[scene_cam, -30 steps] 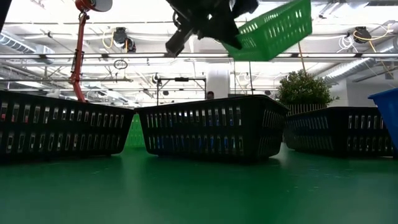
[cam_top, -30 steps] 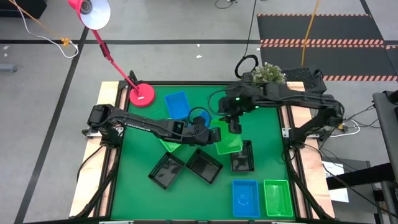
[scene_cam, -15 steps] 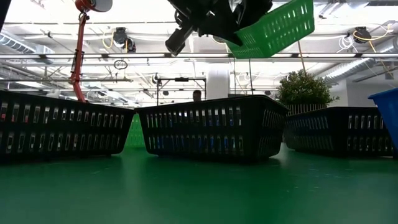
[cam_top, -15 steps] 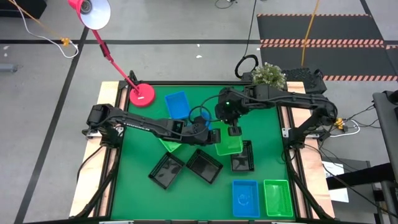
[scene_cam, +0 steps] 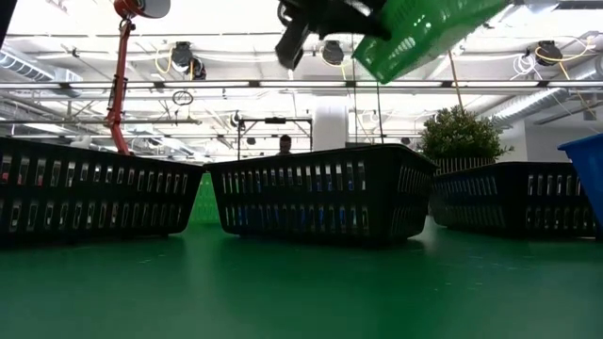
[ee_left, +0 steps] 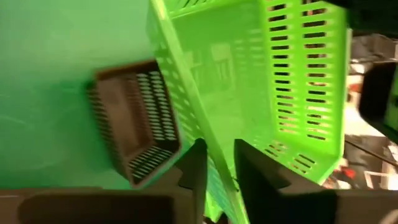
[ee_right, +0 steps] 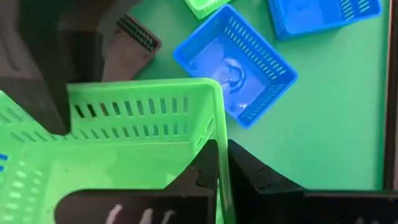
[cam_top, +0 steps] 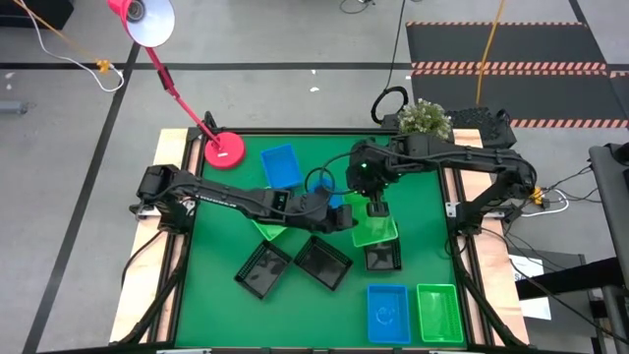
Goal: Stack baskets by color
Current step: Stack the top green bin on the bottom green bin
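A green basket hangs in the air over the middle of the table, both arms on it. The right gripper is pinched shut on its thin rim; the left gripper straddles the opposite wall with its fingers slightly apart. If the left lets go unevenly, that light, slotted plastic tray could swing and slip from one narrow pinch onto the black basket below.

No readable text, labels, brand names, numbers or signs appear anywhere in these views.
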`<action>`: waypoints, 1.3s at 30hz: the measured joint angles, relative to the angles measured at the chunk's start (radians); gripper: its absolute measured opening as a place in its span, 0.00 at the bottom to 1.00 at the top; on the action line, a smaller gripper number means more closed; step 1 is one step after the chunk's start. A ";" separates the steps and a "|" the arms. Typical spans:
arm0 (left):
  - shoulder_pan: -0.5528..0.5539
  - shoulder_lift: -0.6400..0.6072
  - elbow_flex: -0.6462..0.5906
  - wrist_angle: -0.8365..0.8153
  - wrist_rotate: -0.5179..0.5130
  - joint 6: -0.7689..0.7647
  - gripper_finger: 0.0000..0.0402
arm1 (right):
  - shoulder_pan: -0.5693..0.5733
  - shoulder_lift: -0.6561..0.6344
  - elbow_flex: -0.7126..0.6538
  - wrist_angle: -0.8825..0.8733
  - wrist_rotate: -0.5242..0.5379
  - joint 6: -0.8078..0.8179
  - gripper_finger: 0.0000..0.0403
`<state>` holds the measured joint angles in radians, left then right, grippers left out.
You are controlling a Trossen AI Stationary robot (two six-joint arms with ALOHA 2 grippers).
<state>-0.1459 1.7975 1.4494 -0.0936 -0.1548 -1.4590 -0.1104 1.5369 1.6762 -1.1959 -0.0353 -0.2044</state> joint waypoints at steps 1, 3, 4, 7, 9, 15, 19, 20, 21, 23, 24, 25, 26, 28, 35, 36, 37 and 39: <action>-0.003 -0.006 0.000 0.009 0.001 0.000 0.26 | 0.002 -0.008 0.000 -0.015 -0.001 0.007 0.02; -0.007 -0.020 0.000 0.021 0.001 0.010 0.33 | 0.009 -0.032 0.000 -0.041 -0.001 0.010 0.01; -0.008 -0.029 0.000 0.018 0.001 0.019 0.37 | 0.012 -0.046 0.000 -0.057 0.001 0.012 0.01; -0.008 -0.050 0.001 0.022 -0.002 0.043 0.46 | 0.024 -0.093 -0.002 -0.095 0.012 0.031 0.01; -0.008 -0.063 0.001 0.017 -0.003 0.062 0.51 | 0.032 -0.128 -0.003 -0.104 0.002 0.061 0.01; -0.007 -0.081 0.001 0.012 -0.059 0.104 0.58 | 0.083 -0.252 -0.002 -0.204 0.004 0.185 0.01; -0.007 -0.084 0.001 0.010 -0.064 0.100 0.58 | 0.147 -0.343 -0.003 -0.260 0.003 0.308 0.01; -0.006 -0.084 0.001 0.010 -0.066 0.100 0.58 | 0.166 -0.368 -0.010 -0.259 0.001 0.341 0.01; -0.006 -0.084 0.001 0.010 -0.070 0.104 0.58 | 0.185 -0.397 -0.023 -0.258 0.000 0.375 0.01; -0.006 -0.084 0.001 0.007 -0.081 0.116 0.58 | 0.226 -0.454 -0.065 -0.247 0.000 0.441 0.01; -0.006 -0.084 0.001 0.007 -0.082 0.122 0.58 | 0.249 -0.483 -0.090 -0.236 0.000 0.474 0.01; -0.006 -0.084 0.001 0.010 -0.083 0.126 0.58 | 0.271 -0.511 -0.121 -0.217 -0.003 0.505 0.01; -0.006 -0.084 0.001 0.011 -0.083 0.128 0.58 | 0.292 -0.539 -0.154 -0.194 -0.016 0.534 0.01; -0.006 -0.084 0.001 0.010 -0.082 0.129 0.58 | 0.334 -0.589 -0.223 -0.130 -0.031 0.590 0.01; -0.006 -0.084 0.001 0.009 -0.083 0.130 0.58 | 0.513 -0.714 -0.496 0.139 -0.050 0.793 0.00; -0.006 -0.084 0.001 0.009 -0.082 0.131 0.58 | 0.544 -0.726 -0.538 0.182 -0.050 0.807 0.00; -0.006 -0.084 0.001 0.009 -0.082 0.130 0.58 | 0.572 -0.737 -0.580 0.227 -0.050 0.818 0.00; -0.006 -0.084 0.001 0.009 -0.082 0.131 0.58 | 0.627 -0.753 -0.656 0.301 -0.049 0.840 0.00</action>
<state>-0.1520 1.7133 1.4506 -0.0846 -0.2371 -1.3283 0.5168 0.7834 1.0200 -0.8950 -0.0848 0.6360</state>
